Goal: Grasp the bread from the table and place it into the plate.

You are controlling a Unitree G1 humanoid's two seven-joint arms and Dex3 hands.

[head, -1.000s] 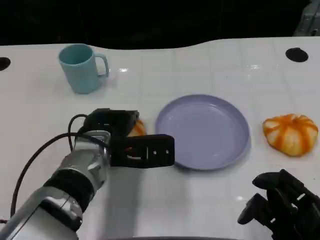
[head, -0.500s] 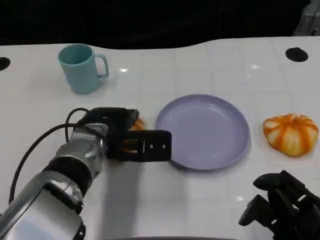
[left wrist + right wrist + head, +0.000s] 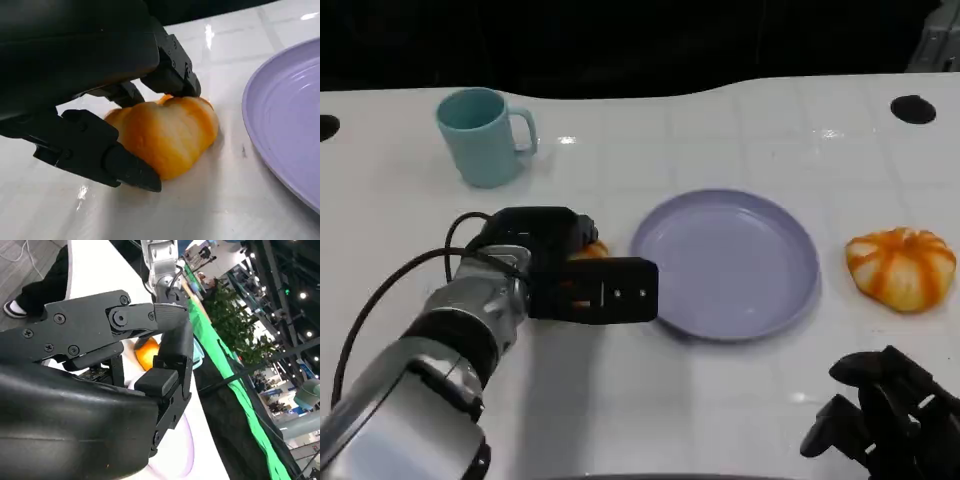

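Observation:
A golden bread roll [image 3: 590,249] lies on the white table just left of the lilac plate [image 3: 730,265]. My left hand [image 3: 565,275] is wrapped around it. In the left wrist view a finger presses the roll [image 3: 167,132] from the far side and the thumb lies against its near side, while the roll still rests on the table. The plate's rim [image 3: 285,125] is close beside it and holds nothing. My right hand [image 3: 885,425] hovers at the table's near right edge, fingers curled in with nothing in them [image 3: 100,390].
A teal mug [image 3: 483,135] stands at the back left. An orange-and-white striped round thing [image 3: 902,267] lies right of the plate. A black cable loops along my left forearm [image 3: 380,320]. Dark round holes [image 3: 914,109] mark the table's far corners.
My left hand has shifted a little to the left and closed in on the roll. The right hand has sunk slightly lower in the picture.

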